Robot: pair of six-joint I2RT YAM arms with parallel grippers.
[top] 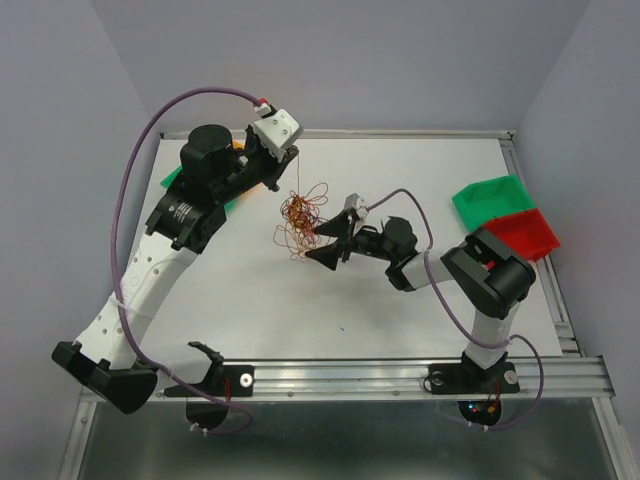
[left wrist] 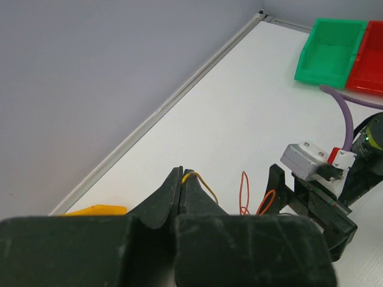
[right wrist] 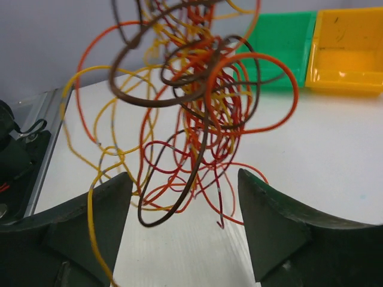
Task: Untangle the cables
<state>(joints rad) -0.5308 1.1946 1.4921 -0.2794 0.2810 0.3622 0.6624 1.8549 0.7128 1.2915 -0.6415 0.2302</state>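
Open table (top: 420,165) beyond the cable tangle (top: 300,215); green bin (top: 488,195), red bin (top: 525,235) seemingly crowd right edge.

The cables (top: 303,222) form 1 loose tangle of thin orange, red, yellow and brown loops. It hangs above the middle of the surface (top: 420,180) from 1 yellow strand (left wrist: 200,181) pinched in the left pincer (left wrist: 181,177).

We see the tangle of thin orange and yellow wires (top: 302,222) mid-table (top: 400,330); at the right edge, a green plastic bin (top: 490,197) behind a red plastic bin (top: 523,233).
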